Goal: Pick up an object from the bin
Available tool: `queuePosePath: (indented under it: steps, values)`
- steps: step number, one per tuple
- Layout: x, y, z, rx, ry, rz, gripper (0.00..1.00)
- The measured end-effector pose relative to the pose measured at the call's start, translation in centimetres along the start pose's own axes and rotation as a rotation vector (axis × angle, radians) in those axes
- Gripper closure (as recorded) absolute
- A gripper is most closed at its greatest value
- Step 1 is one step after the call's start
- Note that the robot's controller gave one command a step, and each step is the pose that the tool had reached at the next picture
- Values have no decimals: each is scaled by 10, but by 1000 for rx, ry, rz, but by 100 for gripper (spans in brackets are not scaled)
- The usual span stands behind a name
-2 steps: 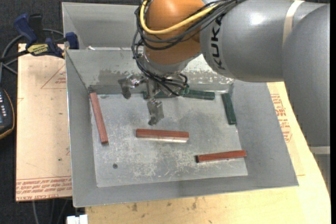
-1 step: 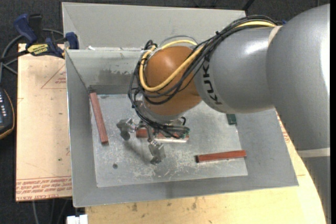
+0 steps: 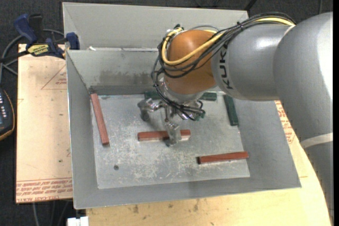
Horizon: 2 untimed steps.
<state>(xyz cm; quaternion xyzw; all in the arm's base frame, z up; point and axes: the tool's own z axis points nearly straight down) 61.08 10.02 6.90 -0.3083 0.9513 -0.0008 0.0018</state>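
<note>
Grey sheet metal forms the bin (image 3: 82, 135), an open tray with sloping walls and a scuffed flat floor. The silver-grey arm (image 3: 275, 61) enters from the right of the camera view and reaches over the bin's far right part. Its wrist carries a rounded orange cover (image 3: 190, 63), with yellow and black cables (image 3: 212, 42) looping across the cover's top. Five loose things lie well apart on the floor. The long red-brown bar (image 3: 99, 118) lies along the foot of the left wall, running from far to near. A second red-brown bar (image 3: 222, 157) lies crosswise near the front right. A dark green bar (image 3: 231, 109) lies by the right wall, and a dark green piece (image 3: 211, 96) shows partly from under the cover at the back. The short red-brown bar (image 3: 151, 136) lies crosswise at the middle of the floor. The gripper (image 3: 171, 138) hangs below the orange cover, pointing straight down. Its tip overlaps the short red-brown bar just right of that bar's middle. Whether the gripper is spread or closed cannot be told from this angle, nor whether it touches the bar, which lies flat on the floor.
</note>
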Motion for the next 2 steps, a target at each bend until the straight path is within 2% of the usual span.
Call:
queuePosePath:
  steps: [1,2]
  values:
    - [-2,4,-3,-3,-1,-6,100]
    - [-2,-7,-171,2,-9,62,100]
